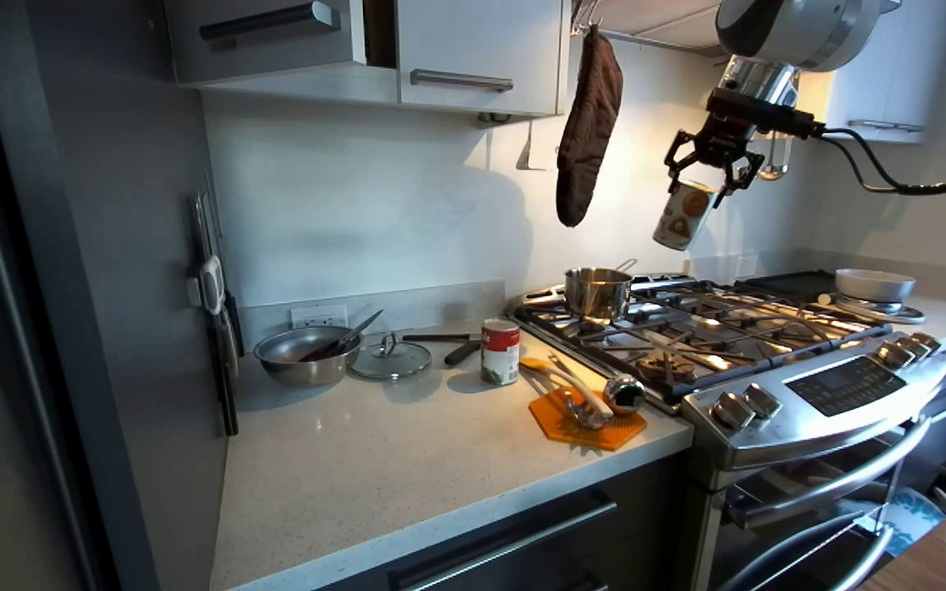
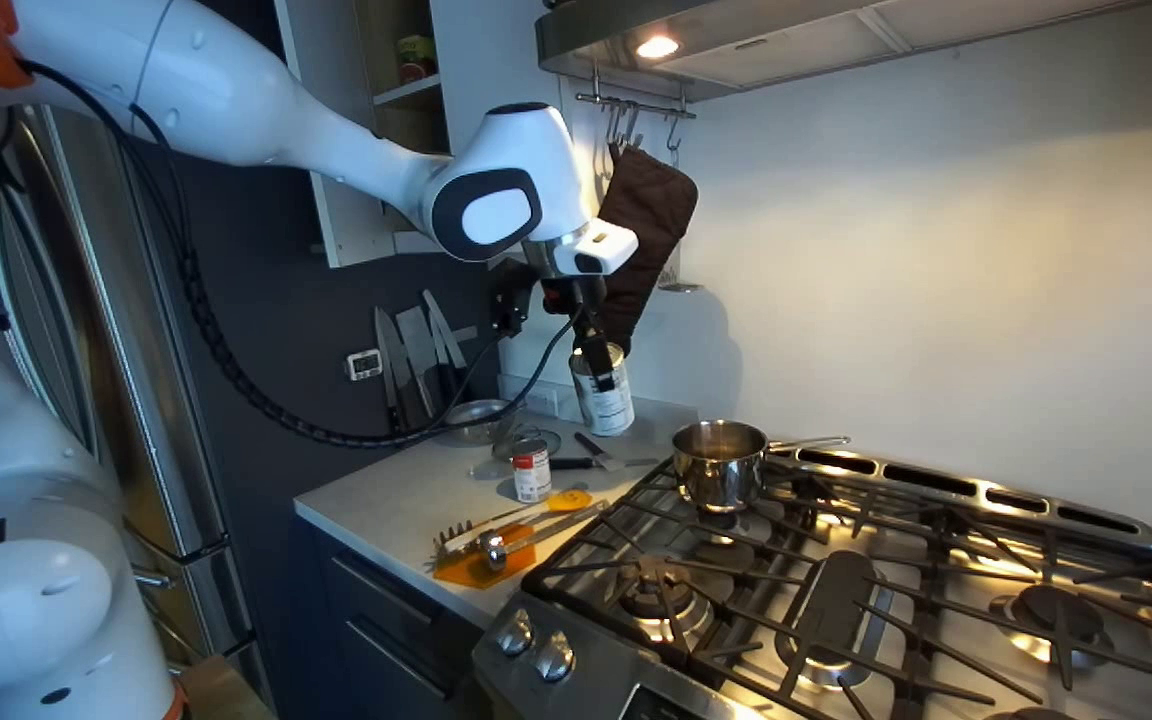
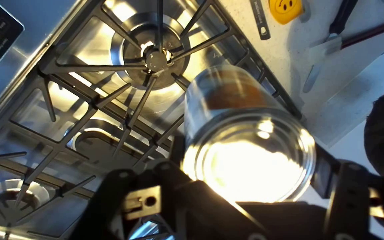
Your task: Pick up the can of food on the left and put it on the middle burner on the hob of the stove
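The can of food has a whitish label with orange marks and a metal rim. My gripper is shut on it and holds it tilted in the air above the stove. The can also shows in an exterior view beside the gripper finger. In the wrist view the can's shiny end sits between the fingers and faces the camera. The hob carries black grates. The middle burner is a dark oblong under them; it shows partly in the wrist view.
A steel pot stands on a rear burner. A red-and-white can stands on the counter near an orange trivet with utensils. A metal bowl and glass lid lie farther along. A brown mitt hangs behind the held can.
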Robot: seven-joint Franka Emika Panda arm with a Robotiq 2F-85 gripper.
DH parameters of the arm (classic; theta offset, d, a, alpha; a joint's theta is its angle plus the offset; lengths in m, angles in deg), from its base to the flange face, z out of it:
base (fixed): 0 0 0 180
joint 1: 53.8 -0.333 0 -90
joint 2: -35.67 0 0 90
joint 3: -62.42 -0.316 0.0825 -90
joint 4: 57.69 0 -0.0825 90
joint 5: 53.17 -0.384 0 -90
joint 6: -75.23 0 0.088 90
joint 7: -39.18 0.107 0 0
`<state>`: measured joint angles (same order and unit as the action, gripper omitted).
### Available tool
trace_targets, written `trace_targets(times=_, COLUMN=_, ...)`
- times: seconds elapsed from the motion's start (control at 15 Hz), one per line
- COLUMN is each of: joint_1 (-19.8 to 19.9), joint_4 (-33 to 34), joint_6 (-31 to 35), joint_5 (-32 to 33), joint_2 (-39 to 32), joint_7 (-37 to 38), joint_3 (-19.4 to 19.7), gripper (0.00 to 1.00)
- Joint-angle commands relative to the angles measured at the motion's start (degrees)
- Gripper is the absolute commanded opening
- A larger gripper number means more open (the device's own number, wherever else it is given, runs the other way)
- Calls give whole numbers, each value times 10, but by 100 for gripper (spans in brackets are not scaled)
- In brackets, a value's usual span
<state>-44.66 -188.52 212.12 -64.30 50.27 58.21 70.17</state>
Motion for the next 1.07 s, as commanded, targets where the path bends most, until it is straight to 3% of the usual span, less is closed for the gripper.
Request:
trace_targets(times=0.0, joint_1=2, joint_4=1, joint_6=-2, joint_5=-1, joint_2=0, joint_7=-1, joint_3=-3, gripper=83)
trace_targets(times=0.4, joint_1=2, joint_4=1, joint_6=-2, joint_5=-1, joint_2=0, joint_7=-1, joint_3=-3, gripper=83)
trace_targets(times=0.47, joint_1=2, joint_4=1, joint_6=-2, joint_5=-1, joint_2=0, joint_7=-1, joint_3=-3, gripper=58)
trace_targets(times=1.0, joint_1=7, joint_4=138, joint_6=0, joint_5=-15, joint_2=-105, joint_7=107, joint_3=-1, gripper=58)
